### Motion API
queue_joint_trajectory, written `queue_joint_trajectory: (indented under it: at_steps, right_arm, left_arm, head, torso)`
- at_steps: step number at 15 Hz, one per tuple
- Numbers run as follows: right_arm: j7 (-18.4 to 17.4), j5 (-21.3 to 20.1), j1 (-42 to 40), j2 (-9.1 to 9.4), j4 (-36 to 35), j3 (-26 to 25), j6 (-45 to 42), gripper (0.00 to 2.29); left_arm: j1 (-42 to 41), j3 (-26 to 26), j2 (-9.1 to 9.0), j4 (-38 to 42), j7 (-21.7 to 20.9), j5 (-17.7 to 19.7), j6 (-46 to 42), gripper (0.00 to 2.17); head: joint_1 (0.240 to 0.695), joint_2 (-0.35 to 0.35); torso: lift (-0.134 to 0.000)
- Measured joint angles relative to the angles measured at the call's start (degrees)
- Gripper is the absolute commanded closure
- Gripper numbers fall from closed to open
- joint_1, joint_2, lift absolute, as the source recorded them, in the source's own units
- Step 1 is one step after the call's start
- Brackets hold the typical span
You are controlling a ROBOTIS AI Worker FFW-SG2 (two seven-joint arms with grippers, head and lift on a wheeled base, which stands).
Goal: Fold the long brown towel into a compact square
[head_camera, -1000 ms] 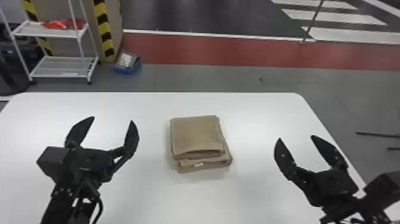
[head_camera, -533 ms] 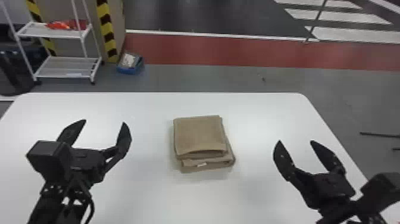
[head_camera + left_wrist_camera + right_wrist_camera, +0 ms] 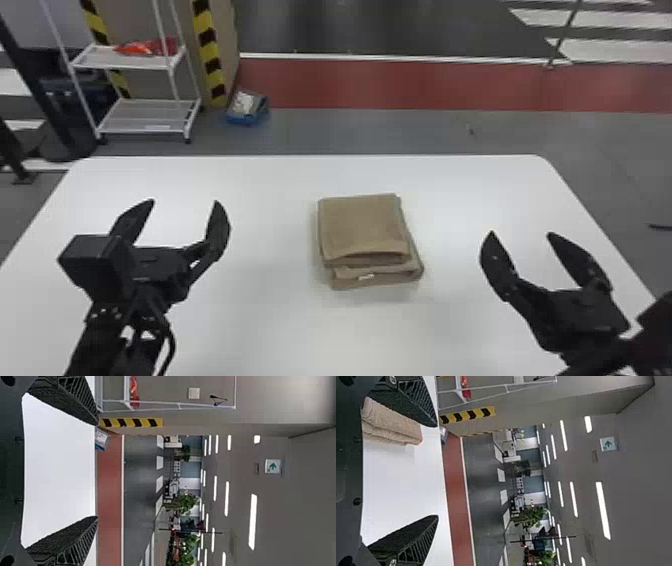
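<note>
Folded brown towel (image 3: 365, 225) is lying on the white surface (image 3: 270, 325), right of the left gripper (image 3: 184, 201) and left of the closer right gripper (image 3: 521, 233), both gaping wide, holding nothing.

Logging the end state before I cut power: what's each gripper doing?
Left gripper: open, holding nothing, over the table's left side.
Right gripper: open, holding nothing, right of the towel.
</note>
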State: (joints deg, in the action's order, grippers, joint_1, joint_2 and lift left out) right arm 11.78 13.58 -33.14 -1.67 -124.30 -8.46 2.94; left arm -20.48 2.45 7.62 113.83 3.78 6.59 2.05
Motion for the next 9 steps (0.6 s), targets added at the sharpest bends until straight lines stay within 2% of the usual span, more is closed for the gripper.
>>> queue_joint_trajectory:
  at_steps: [9]
  right_arm:
    - [0.0, 0.34, 0.0, 0.0, -0.57, 0.43, 0.19, 0.06]
  left_arm:
    - [-0.28, -0.09, -0.06, 0.07, 0.18, -0.78, 0.02, 0.03]
  head:
    - [0.695, -0.026]
  torso:
    - [-0.118]
